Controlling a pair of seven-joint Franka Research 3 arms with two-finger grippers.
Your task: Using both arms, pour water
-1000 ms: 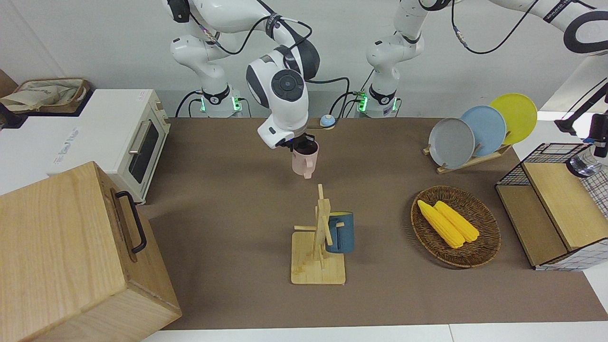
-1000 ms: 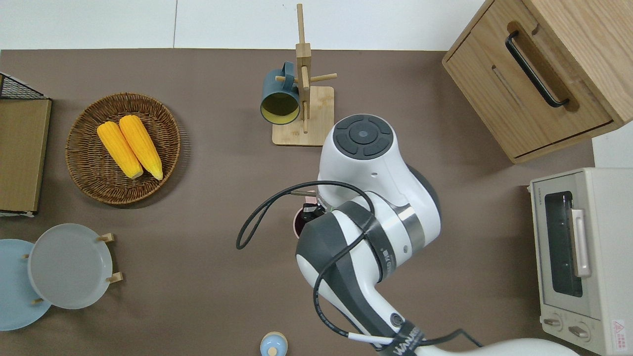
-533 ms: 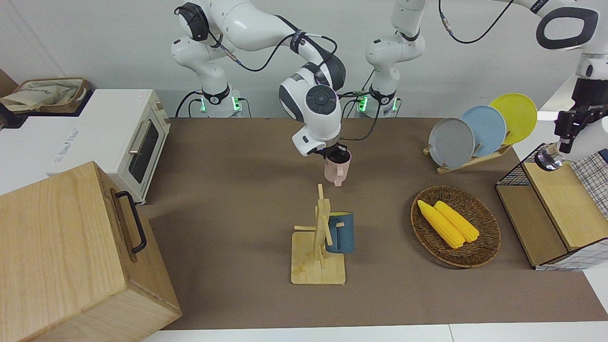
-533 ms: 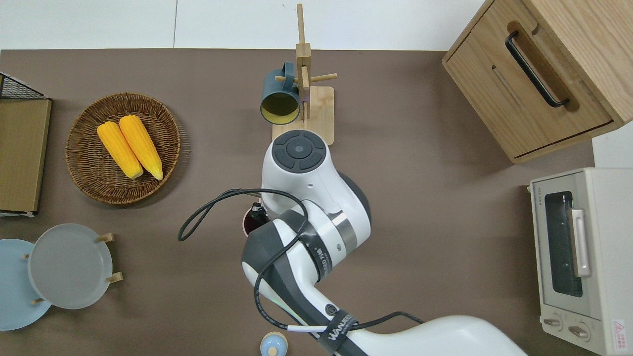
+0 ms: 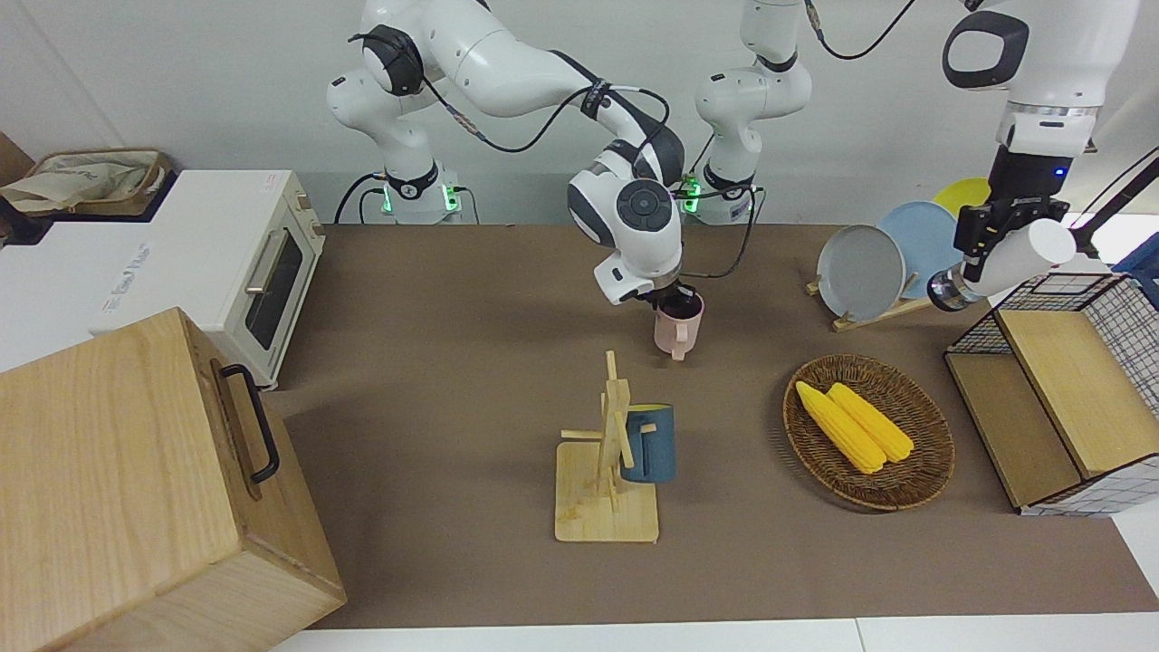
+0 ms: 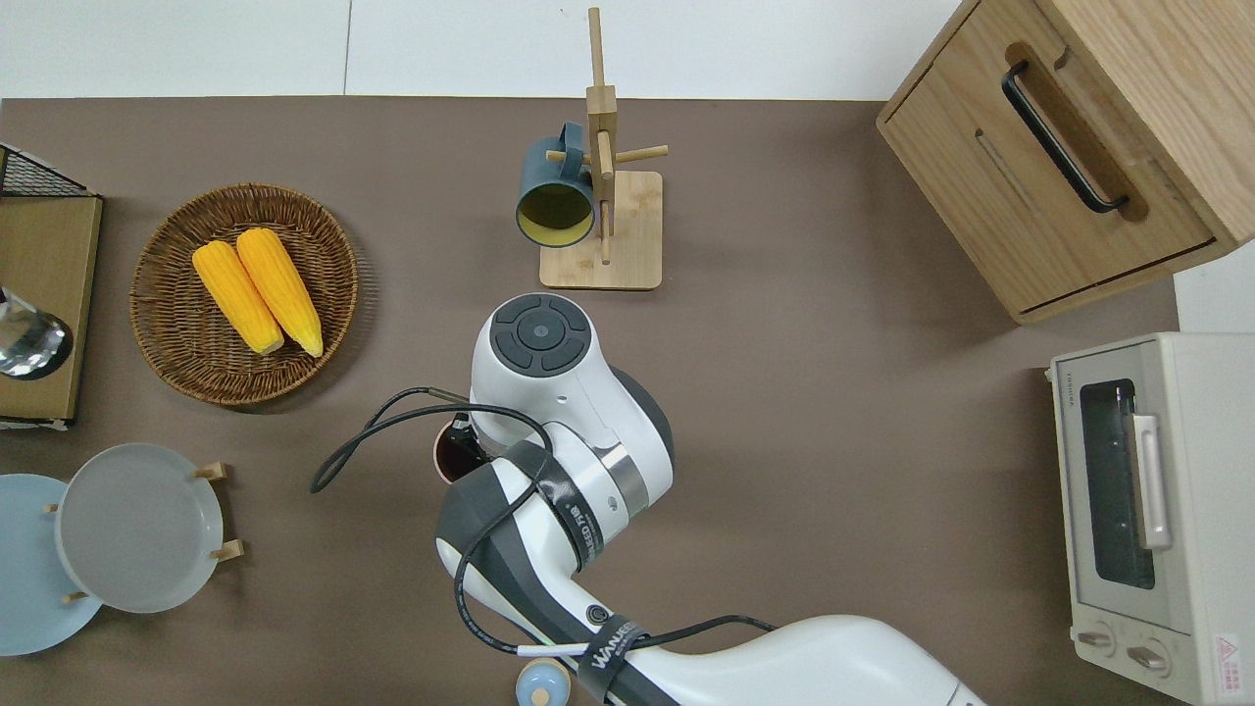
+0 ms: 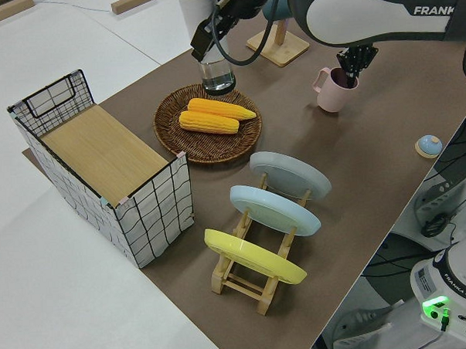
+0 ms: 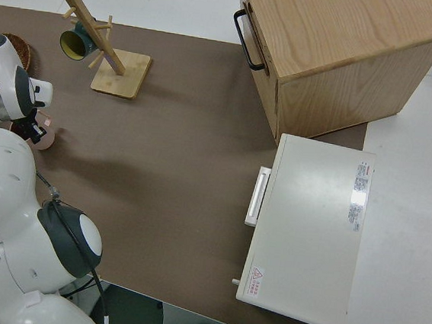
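My right gripper (image 5: pixel 675 299) is shut on the rim of a pink mug (image 5: pixel 679 332) and holds it upright, low at the middle of the table; I cannot tell whether it touches. The mug also shows in the overhead view (image 6: pixel 446 459) and the left side view (image 7: pixel 330 91). My left gripper (image 5: pixel 982 249) is shut on a white bottle (image 5: pixel 1014 258) with a clear end, held tilted in the air. In the overhead view the bottle's end (image 6: pixel 25 338) is over the wooden shelf (image 6: pixel 39 304) of the wire basket.
A wooden mug tree (image 5: pixel 608 471) carries a blue mug (image 5: pixel 650 444). A wicker basket (image 5: pixel 924 471) holds two corn cobs (image 5: pixel 856 424). A plate rack (image 5: pixel 892 308), a wire basket (image 5: pixel 1055 398), a wooden cabinet (image 5: pixel 136 489), a toaster oven (image 5: pixel 208 263) and a small blue bell (image 6: pixel 541 683) stand around the table's edges.
My right arm has carried the pink mug toward the left arm's end of the table. My left arm has brought the bottle in over the wire basket.
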